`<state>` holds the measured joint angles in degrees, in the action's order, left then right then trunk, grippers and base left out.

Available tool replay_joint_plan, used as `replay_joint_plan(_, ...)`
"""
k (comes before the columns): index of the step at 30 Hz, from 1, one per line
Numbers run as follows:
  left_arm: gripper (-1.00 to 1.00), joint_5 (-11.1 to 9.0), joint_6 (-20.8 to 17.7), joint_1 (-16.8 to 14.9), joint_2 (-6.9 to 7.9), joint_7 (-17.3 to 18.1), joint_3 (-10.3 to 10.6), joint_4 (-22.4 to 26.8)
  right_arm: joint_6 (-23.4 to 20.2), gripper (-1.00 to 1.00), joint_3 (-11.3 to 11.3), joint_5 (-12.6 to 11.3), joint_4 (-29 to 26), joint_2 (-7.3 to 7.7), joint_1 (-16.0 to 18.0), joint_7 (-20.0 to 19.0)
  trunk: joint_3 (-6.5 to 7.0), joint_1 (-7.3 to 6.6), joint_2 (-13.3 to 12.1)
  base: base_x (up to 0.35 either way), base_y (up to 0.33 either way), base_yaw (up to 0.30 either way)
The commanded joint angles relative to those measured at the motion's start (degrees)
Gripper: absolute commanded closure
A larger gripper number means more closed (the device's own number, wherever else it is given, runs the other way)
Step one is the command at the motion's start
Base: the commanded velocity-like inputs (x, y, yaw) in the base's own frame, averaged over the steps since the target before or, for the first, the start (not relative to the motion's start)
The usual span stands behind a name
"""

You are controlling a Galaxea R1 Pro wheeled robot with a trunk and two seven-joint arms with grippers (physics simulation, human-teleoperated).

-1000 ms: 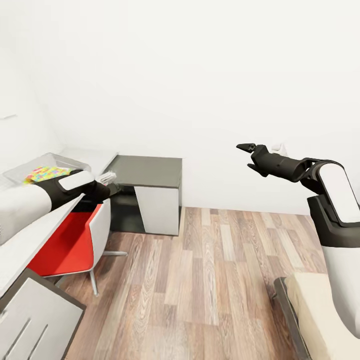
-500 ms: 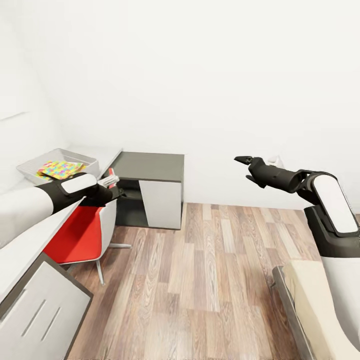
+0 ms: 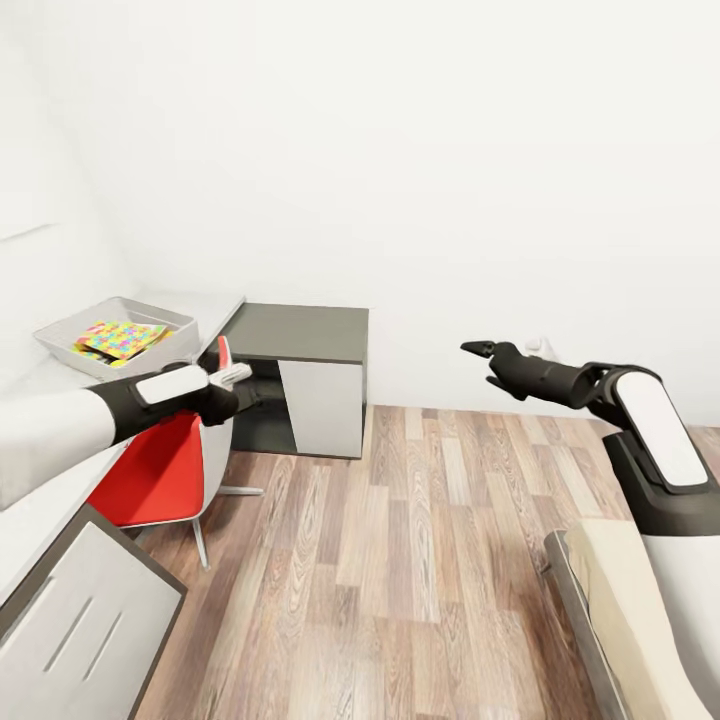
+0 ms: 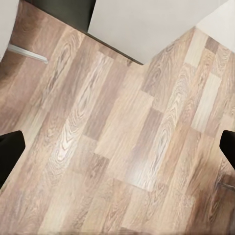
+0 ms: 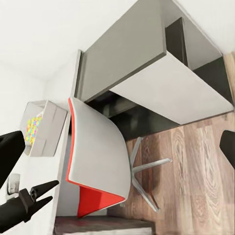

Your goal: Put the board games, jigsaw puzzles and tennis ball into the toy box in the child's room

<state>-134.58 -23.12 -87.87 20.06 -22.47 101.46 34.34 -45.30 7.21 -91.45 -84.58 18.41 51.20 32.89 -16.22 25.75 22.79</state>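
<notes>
The toy box (image 3: pixel 60 335), a light grey tray, sits on the table (image 3: pixel 215 312) at the far left, with a multicolour jigsaw puzzle (image 3: pixel 125 338) lying inside it. The right wrist view also catches the toy box (image 5: pixel 49 129) and the puzzle (image 5: pixel 33 128). My left gripper (image 3: pixel 250 388) hangs open over the red chair, below and right of the toy box, and the left wrist view has wood floor between the fingers (image 4: pixel 11 149). My right gripper (image 3: pixel 478 362) is open in mid-air over the floor, holding nothing. The board games and tennis ball are out of view.
A red and white chair (image 3: pixel 160 465) stands at the desk. The dark grey cabinet section (image 3: pixel 300 335) sits against the white wall. The beige bed (image 3: pixel 625 620) lies at the lower right, and wood-plank floor (image 3: pixel 400 560) stretches between bed and desk.
The head view shifted, bringing the toy box further into view. Both arms have come down a little, and both grippers stay open and empty.
</notes>
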Motion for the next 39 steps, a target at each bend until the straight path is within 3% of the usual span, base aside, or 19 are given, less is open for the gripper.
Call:
replay_joint_plan(1, -1.0, -0.4, 0.6, 0.4, 0.02, -0.2, 1.0, 0.5, -0.7, -1.0, 0.1, -0.4, -0.1, 0.04, 0.0, 0.6, -0.12, 0.04, 0.1, -0.002, 0.001, 0.0)
replay_joint_plan(6, -1.0, -0.4, 3.9, 3.9, 0.01, -0.2, 4.7, 1.3, -2.6, -1.0, 0.1, 1.1, 0.0, 0.04, -0.4, 0.6, -0.12, 0.04, 0.1, -0.001, 0.0, 0.0)
replay_joint_plan(11, -1.0, -0.4, 8.2, 8.8, 0.11, -0.2, 6.4, 1.5, -3.2, -1.0, 0.1, 2.3, 0.0, 0.05, -1.3, 0.6, -0.12, 0.04, 0.1, 0.0, 0.0, 0.0)
replay_joint_plan(16, -1.0, -0.4, 10.2, 13.0, 0.14, -0.2, 6.8, 1.5, -3.4, -1.0, 0.1, 2.8, 0.0, 0.05, -2.4, 0.5, -0.12, 0.04, 0.1, 0.0, 0.0, 0.0)
replay_joint_plan(23, -1.0, -0.4, 13.9, 22.8, 0.15, -0.1, 7.1, 1.4, -3.5, -1.0, 0.0, 3.0, 0.5, 0.05, -4.5, 0.5, -0.12, 0.04, 0.1, 0.0, 0.0, 0.0)
replay_joint_plan(24, -1.0, -0.4, 13.9, 22.8, 0.15, -0.1, 7.1, 1.4, -3.5, -1.0, 0.0, 3.0, 0.5, 0.05, -4.5, 0.5, -0.12, 0.04, 0.1, 0.0, 0.0, 0.0)
replay_joint_plan(26, -1.0, -0.4, 15.7, 27.0, 0.18, -0.1, 7.2, 1.3, -3.6, -1.0, 0.0, 3.1, 0.7, 0.05, -5.4, 0.4, -0.12, 0.04, 0.1, 0.0, 0.0, 0.0)
replay_joint_plan(29, -1.0, -0.4, 16.6, 29.6, 0.2, -0.1, 7.2, 1.1, -3.6, -1.0, 0.1, 3.1, 0.9, 0.03, -6.1, 0.4, -0.12, 0.04, 0.1, 0.0, 0.0, 0.0)
replay_joint_plan(39, -1.0, -0.4, 18.3, 42.1, 0.21, 1.1, 7.3, -5.6, -3.5, -1.0, 1.2, 3.1, 1.2, -0.09, -9.7, 0.2, -0.12, 0.04, 0.1, 0.0, 0.0, 0.0)
